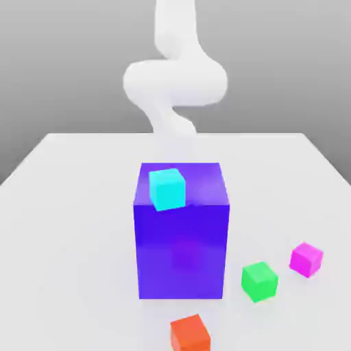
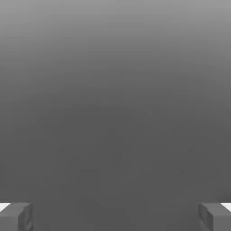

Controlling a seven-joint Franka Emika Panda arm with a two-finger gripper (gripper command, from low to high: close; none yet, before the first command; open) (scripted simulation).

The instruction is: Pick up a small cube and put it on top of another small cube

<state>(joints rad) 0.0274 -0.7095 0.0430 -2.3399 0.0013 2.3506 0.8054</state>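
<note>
The magenta-pink cube [image 1: 306, 260] is small and plain, a bright solid colour with no marks, and sits turned slightly, toward the worktop's [image 1: 89, 226] edge on the exterior view's right. Just beside it is a green cube [image 1: 260, 281], also small and turned at an angle. A big purple-blue block [image 1: 182, 247], far taller than the small cubes, stands around the middle of the worktop, between the arm [image 1: 175, 83] and the red-orange cube [image 1: 190, 334], which is near the exterior view's bottom edge. A cyan cube [image 1: 168, 189] appears against the block's upper part. The pincer [image 2: 115, 217] is wide open and holds nothing.
</note>
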